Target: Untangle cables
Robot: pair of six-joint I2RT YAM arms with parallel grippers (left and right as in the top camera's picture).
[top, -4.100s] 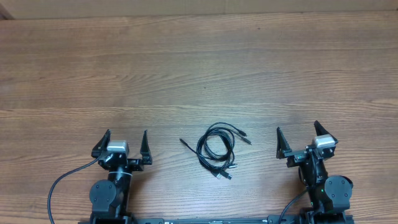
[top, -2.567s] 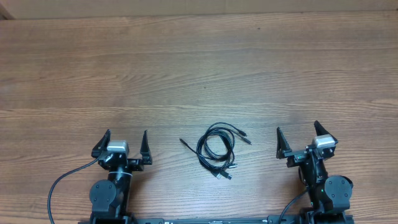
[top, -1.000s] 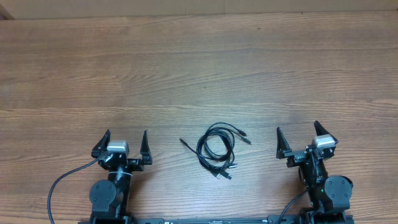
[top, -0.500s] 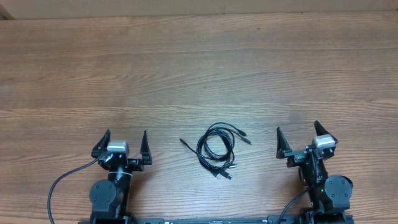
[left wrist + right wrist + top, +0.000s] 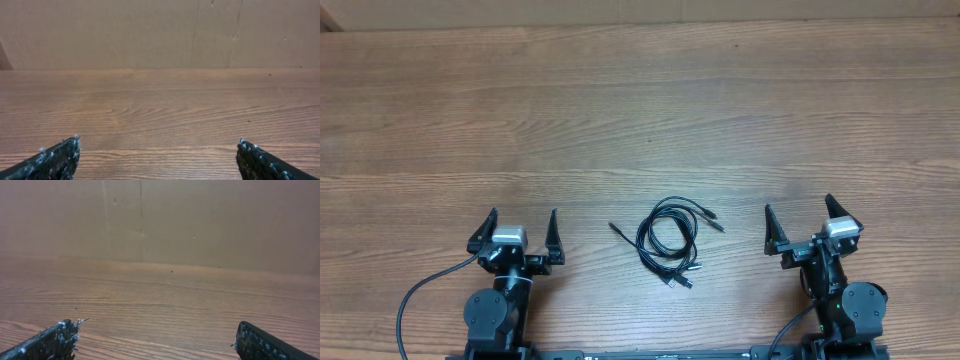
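Two end effectors, both wide open and empty: left end effector (image 5: 520,220) and right end effector (image 5: 798,210) hover well up at the near edge of the table (image 5: 640,100), one on each side. Between them the cables (image 5: 667,240) lie as one small coiled bundle, flat on the wood, touching neither. Several thin black cords looped together; exact count, can't tell. One loose end (image 5: 614,228) pokes out toward the left side, a plug end (image 5: 713,216) toward the right, more plugs (image 5: 682,279) bunched at the coil's near side. Neither wrist view shows the bundle, only bare wood. Untangling not started, I'd say. To do the first grab well: go for a free end, not the thick of the coil. Left arm on the left tail, right arm on the right plug, then pull apart slowly along the table so loops slide out instead of cinching tight. Thin cord lying flat, so fingers must come right down to the wood to catch it.
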